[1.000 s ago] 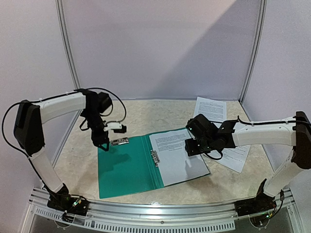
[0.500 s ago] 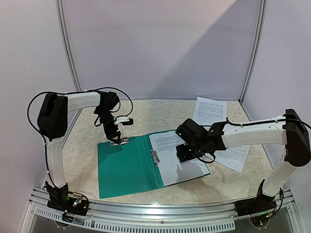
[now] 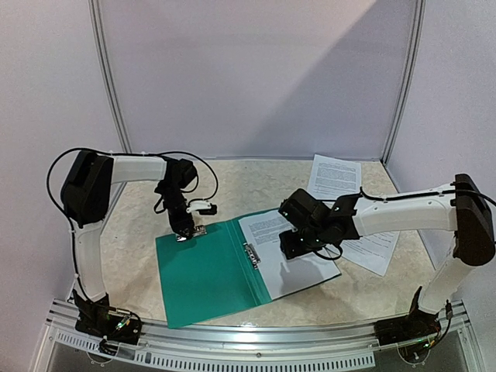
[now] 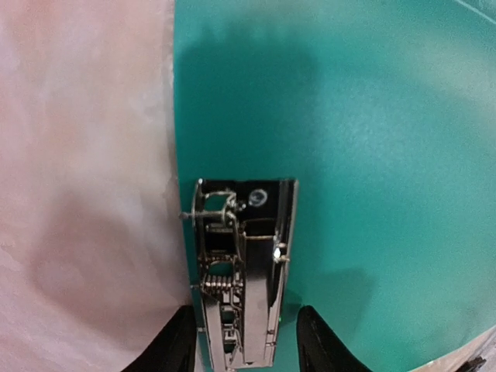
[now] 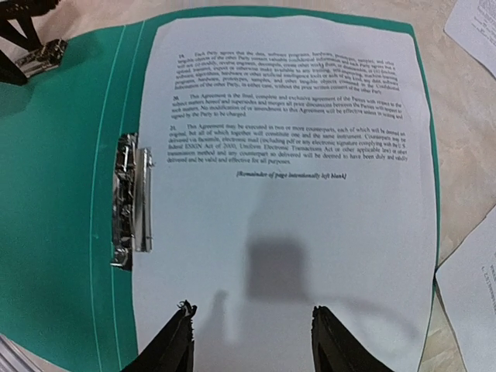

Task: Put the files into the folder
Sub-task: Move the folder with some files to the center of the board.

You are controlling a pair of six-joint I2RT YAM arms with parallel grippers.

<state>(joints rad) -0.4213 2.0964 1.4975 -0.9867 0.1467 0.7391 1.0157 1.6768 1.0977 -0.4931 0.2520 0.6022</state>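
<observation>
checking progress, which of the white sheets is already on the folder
The printed sheet lying flat on the green folder's right half, beside the spine clip. The other sheets lie on the table further right, off the folder.

Closes in on three sides with pale lilac wall panels [image 3: 256, 77], joined at the back corners by slim metal posts [image 3: 108, 77]. Rests on a beige marbled tabletop [image 3: 232, 182], edged nearest the camera by a slotted aluminium rail [image 3: 256, 341]. Shows a diagonal edge of shade across the back panel.
</observation>
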